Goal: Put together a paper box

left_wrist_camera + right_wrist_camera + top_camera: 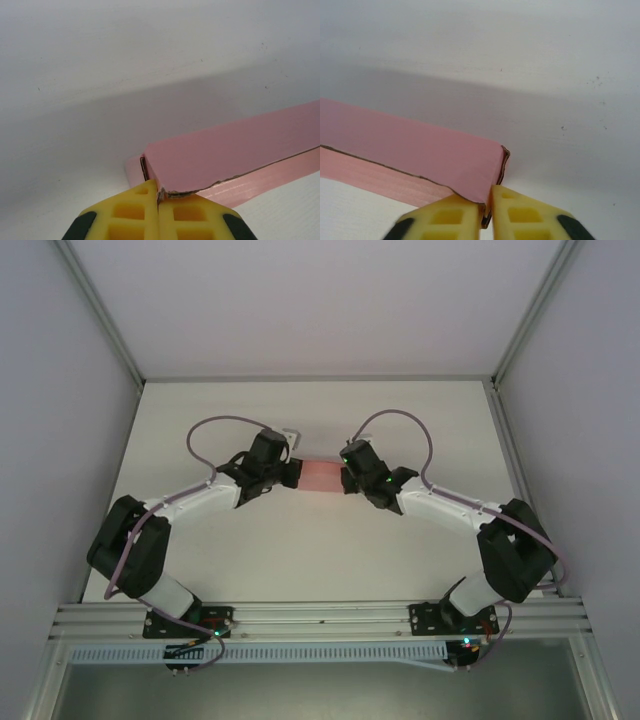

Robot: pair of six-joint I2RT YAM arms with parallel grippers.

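Scene: two robot arms meet at a small pink carton, with a white surface [300,560] beneath them.

Subject: the paper box [322,476], a closed, flat, rectangular carton of thin pink card.

Where it is: directly between the two pincers. Whether its underside touches the surface cannot be told, nor how high it might be.

Long axis: in the top view it runs left to right, with one short end facing each pincer and the broad face turned up.

Left pincer [296,476]: at the box's left end. In its wrist view, the left pincer [158,197] has its yellow fingers [132,216] pressed flat together, clamping the ragged near corner of the paper box [230,150]. From there the carton stretches away to the right.

Right pincer [346,479]: at the box's right end. In its wrist view, the right pincer [487,210] has its yellow fingers [520,216] a sliver apart, with the corner edge of the paper box [410,145] in the slit. Whether the pads press the card cannot be told. The carton runs off to the left.

Detail: a paler pink side face runs beneath the top panel along the whole length of the box.

Setting: the mounting rail [320,618] lies well to the near side of the box and parallel with its long axis.
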